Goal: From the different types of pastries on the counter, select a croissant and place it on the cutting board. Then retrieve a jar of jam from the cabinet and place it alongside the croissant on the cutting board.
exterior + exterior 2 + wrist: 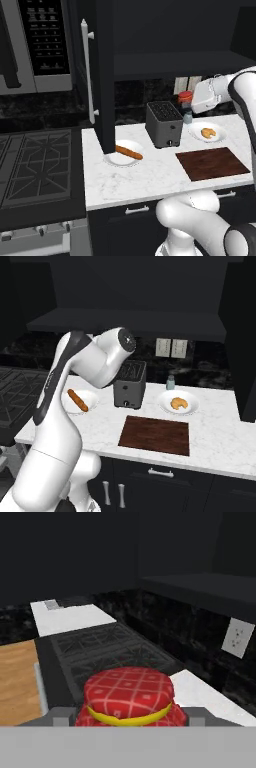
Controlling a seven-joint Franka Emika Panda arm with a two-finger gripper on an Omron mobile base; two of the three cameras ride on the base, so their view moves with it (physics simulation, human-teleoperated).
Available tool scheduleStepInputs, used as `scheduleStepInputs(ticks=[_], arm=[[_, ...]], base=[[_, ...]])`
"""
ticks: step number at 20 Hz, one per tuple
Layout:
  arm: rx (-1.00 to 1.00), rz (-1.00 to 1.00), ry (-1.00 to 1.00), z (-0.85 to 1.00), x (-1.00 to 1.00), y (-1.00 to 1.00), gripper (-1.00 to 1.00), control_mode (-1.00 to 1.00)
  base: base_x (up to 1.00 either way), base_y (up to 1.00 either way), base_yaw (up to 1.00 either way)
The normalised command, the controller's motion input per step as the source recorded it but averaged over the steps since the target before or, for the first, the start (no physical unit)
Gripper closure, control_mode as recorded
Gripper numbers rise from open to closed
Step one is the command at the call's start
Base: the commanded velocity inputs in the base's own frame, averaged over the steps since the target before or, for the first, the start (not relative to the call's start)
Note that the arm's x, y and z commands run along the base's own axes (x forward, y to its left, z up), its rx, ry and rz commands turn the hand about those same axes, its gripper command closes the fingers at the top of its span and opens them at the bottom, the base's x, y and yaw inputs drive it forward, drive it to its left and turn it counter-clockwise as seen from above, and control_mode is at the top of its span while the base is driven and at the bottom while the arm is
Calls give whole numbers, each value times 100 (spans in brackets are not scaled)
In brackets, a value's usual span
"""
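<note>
The jar of jam (129, 694), red with a chequered top and a yellow band, sits between my gripper's (129, 718) two tips, and the gripper is shut on it. From the left base view the jar (185, 95) hangs at my gripper (186, 101) in the air, below the cabinet (104, 75) shelf and above the back of the counter (150, 180). The croissant (208, 133) lies on a white plate (218, 136) to the right of the toaster. The cutting board (212, 163) lies bare in front of that plate. In the right base view the croissant (178, 403) is behind the board (156, 435).
A dark toaster (164, 124) stands mid-counter, with a pale grey-capped bottle (188, 118) just right of it under the jar. The stick pastry (129, 152) rests on a plate behind the open cabinet door. A black stove (35, 160) lies to the left and a microwave (35, 45) hangs above it.
</note>
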Motion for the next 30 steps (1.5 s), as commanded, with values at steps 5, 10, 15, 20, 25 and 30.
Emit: scheduleStepInputs(ticks=[5,10,15,20,25,30], arm=[[-24,34,-13,-88,2,-5,100,-100],[-9,16,-3,-62,51,-24,100,-100],[-1,18,5,-59,88,-32,100,-100],[0,17,9,-46,34,-20,100,-100],[0,11,3,-34,3,-45,100,-100],[-1,-7,0,-50,10,-38,100,-100]], base=[[0,0,0],[0,0,0],[0,0,0],[0,0,0],[0,0,0],[0,0,0]])
